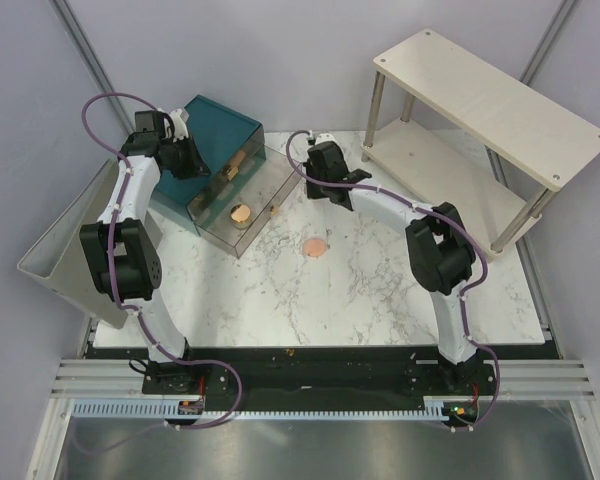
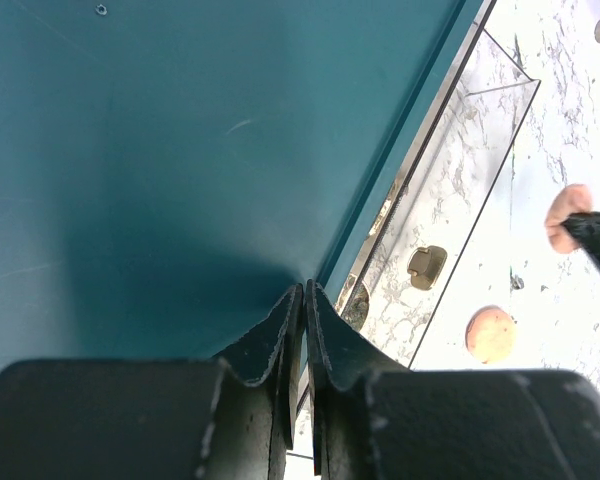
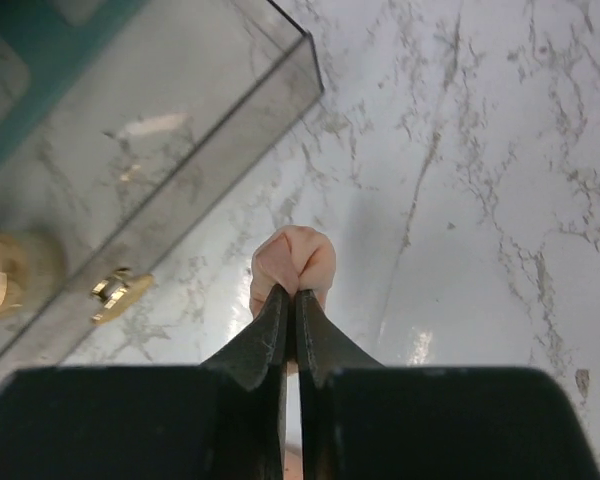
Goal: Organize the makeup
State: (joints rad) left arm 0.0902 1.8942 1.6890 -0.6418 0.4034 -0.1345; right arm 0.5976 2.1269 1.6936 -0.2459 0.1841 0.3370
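Observation:
My right gripper [image 3: 295, 295] is shut on a soft peach-pink disc [image 3: 293, 262], pinched and folded between the fingertips, held over the marble beside the open clear drawer [image 3: 150, 150]. The held disc also shows in the left wrist view [image 2: 568, 210]. A second peach-pink disc [image 1: 315, 246] lies flat on the table; it shows in the left wrist view too [image 2: 491, 333]. A round gold tin [image 1: 239, 213] sits in the pulled-out drawer. My left gripper [image 2: 305, 290] is shut and empty, its tips at the top of the teal box [image 1: 220, 125]. Both tubes are out of view.
The teal box has clear drawers [image 1: 270, 175], only the lower one pulled out toward the table's middle, with gold handles [image 2: 425, 265]. A white two-tier shelf [image 1: 480, 90] stands at the back right. A grey tilted tray [image 1: 70, 250] leans off the table's left edge.

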